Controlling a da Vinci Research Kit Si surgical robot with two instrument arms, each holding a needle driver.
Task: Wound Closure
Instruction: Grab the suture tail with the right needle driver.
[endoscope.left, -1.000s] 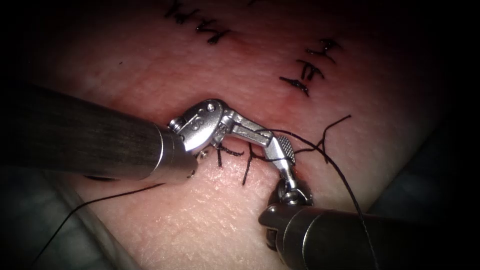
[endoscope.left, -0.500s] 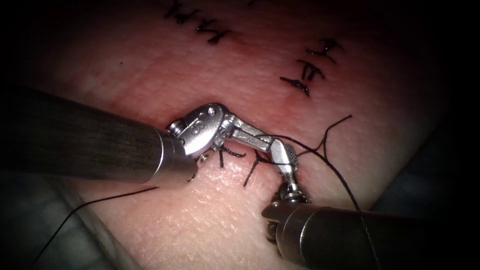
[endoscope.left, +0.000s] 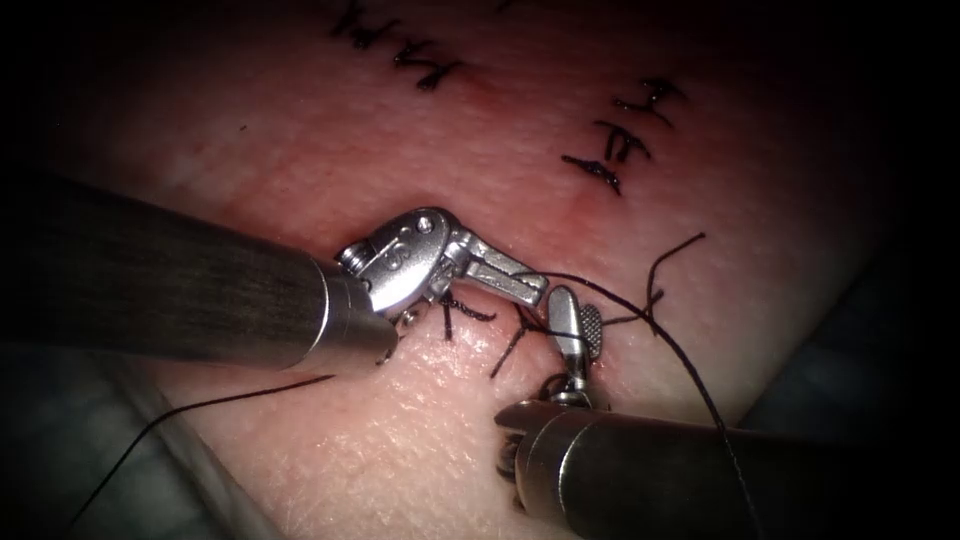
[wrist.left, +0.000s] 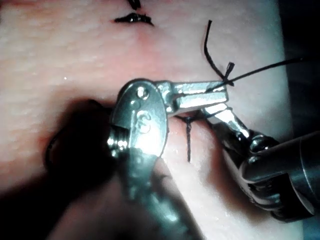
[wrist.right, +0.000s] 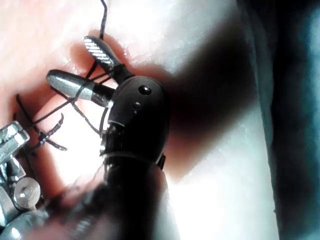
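Left tool (endoscope.left: 535, 288): comes in from the tissue's left edge, jaws clenched on the thread right at the cut; the wrist view (wrist.left: 220, 95) shows the strand pinched between the two closed blades.
Right tool (endoscope.left: 570, 318): rises from the tissue's near edge, jaws released and spread in a narrow V, one ribbed face turned up; they straddle strands of thread (wrist.right: 75, 67) without gripping any of them.
Thread (endoscope.left: 690, 370): one dark strand leaves the left tool's tip, crosses over the right tool and runs down toward the near right corner; a curled free end stands just right of the cut; another length trails off past the near left corner.
Needle: I can't pick it out anywhere, so I can't tell where it is or whether it sits in the tissue.
Cut (endoscope.left: 500, 325): lies between the two tool tips, with short dark stitch ends (endoscope.left: 452, 312) sticking up beside it.
Tissue (endoscope.left: 400, 440): pale and pink; finished stitches (endoscope.left: 612, 150) sit near its far edge, well apart from the tools.
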